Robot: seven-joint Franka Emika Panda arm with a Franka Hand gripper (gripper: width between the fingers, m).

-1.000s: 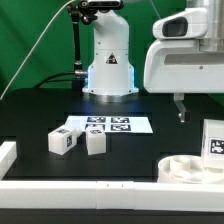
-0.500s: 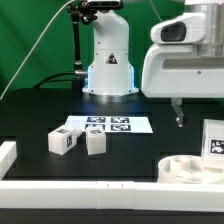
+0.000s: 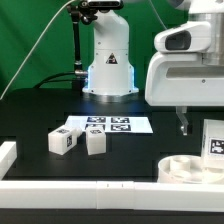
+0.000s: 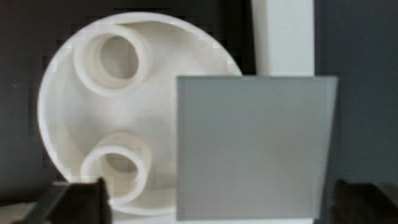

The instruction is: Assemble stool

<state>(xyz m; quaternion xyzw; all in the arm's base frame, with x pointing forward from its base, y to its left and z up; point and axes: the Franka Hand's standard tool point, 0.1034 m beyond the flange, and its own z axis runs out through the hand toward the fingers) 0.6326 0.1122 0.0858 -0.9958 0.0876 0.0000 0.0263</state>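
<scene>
Gripper (image 3: 182, 122) hangs from the bulky white wrist on the exterior view's right, above the black table (image 3: 30, 115). In the wrist view its dark fingers (image 4: 79, 198) are spread wide with nothing clamped between them.

Seat disc (image 3: 186, 170) lies flat at the near right corner, just below the gripper. The wrist view shows round holes in its face. A blurred flat grey slab (image 4: 258, 145) stands in front of the disc there and hides part of it; cannot tell what it is.

Tagged white block (image 3: 213, 140) stands upright on the disc, between the gripper's open fingers.

First leg (image 3: 63, 142) and second leg (image 3: 96, 142) sit side by side in front of the marker board (image 3: 105, 125), well apart from the disc.

White border rail (image 3: 80, 190) runs along the near edge. Robot base (image 3: 108, 62) stands behind the board.
</scene>
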